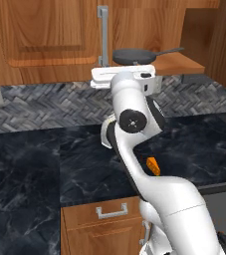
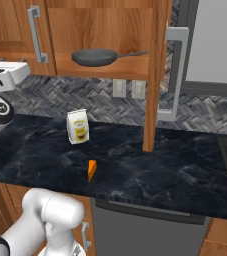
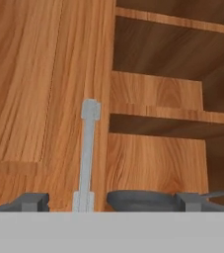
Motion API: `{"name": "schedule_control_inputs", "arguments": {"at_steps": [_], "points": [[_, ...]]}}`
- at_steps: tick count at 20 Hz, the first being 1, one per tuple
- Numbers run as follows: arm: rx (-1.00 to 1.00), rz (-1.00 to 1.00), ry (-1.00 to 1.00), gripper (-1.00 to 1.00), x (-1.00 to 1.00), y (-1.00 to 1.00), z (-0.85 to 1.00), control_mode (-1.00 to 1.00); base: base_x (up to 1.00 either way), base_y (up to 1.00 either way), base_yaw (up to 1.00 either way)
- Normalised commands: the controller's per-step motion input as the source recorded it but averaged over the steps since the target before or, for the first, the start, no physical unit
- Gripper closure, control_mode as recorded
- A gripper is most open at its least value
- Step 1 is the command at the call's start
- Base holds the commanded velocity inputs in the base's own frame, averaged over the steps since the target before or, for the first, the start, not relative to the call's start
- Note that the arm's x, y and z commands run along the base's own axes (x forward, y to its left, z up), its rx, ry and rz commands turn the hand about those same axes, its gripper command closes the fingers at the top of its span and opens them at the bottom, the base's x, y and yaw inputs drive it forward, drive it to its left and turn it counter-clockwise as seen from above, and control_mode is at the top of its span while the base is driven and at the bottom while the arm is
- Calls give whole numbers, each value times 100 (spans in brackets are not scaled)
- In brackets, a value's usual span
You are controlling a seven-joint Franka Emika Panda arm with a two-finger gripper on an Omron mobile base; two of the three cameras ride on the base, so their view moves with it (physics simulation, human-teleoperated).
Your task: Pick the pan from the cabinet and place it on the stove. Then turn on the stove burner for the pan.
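The pan (image 1: pixel 133 55) (image 2: pixel 95 57) is a shallow dark grey one. It lies on the bottom shelf of the open right half of the cabinet (image 1: pixel 50 35) (image 2: pixel 105 25), its long handle pointing right. In the hand view the pan (image 3: pixel 140 199) shows low down, beyond the tips and some way off. My gripper (image 3: pixel 112 201) is open, its fingertips (image 3: pixel 32 201) wide apart with nothing between them. It sits just in front of and below the shelf, near the closed left door's silver handle (image 3: pixel 87 153). The stove is out of view.
The cabinet's right door (image 2: pixel 156 75) stands open, edge-on, its lower end hanging above the counter. A white and yellow carton (image 2: pixel 78 126) and an orange wedge (image 2: pixel 92 170) (image 1: pixel 153 165) rest on the black marble counter (image 1: pixel 30 159). A drawer (image 1: pixel 112 211) lies below the counter.
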Motion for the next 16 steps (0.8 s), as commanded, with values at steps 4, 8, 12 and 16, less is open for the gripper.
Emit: {"name": "schedule_control_inputs", "arguments": {"at_steps": [4, 8, 12, 16], "points": [[0, 0, 0, -100, 32, 10, 0, -100, 0, 0, 0], [0, 0, 0, -100, 28, 0, 0, -100, 0, 0, 0], [0, 0, 0, -100, 33, 0, 0, -100, 0, 0, 0], [0, 0, 0, -100, 39, 0, 0, -100, 0, 0, 0]]}}
